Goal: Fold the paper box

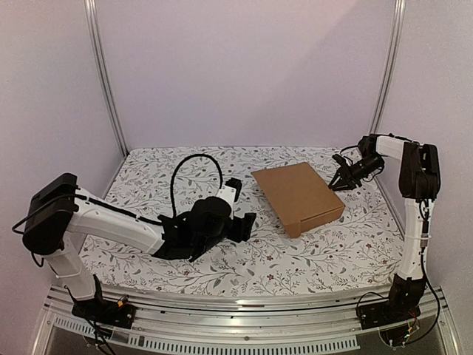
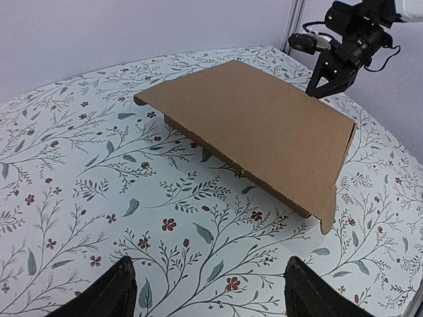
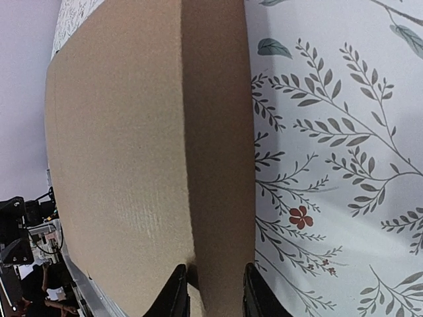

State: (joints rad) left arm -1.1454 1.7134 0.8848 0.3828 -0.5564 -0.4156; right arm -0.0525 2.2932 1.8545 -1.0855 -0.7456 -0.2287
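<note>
The fingers (image 2: 114, 292) of my left gripper (image 1: 242, 202) are standing wide apart with nothing between them, hanging low over the table (image 1: 148, 166) near its middle and facing the box (image 1: 298, 196) from a short way off. The box is lying right of the table's middle, its lid down and its sides running at a slant to the table's edges. The fingers (image 3: 177, 294) of my right gripper (image 3: 215, 297) are sitting close together on either side of the box's edge that faces the far right corner. I cannot tell whether the pads are pressing the cardboard or only bracketing it. I am judging that the folding is mostly done and that I am working on the closing step. Seen from the left wrist, the lid is riding a little proud of the base along the side facing that gripper. A flap (image 2: 328, 214) is hanging outside at the corner nearest the table's near edge. The next move is calling for a firm hold at the right to steady the box. The left gripper then needs to come in, press the lid flat and tuck that flap inside, without shoving the light box across the table.
</note>
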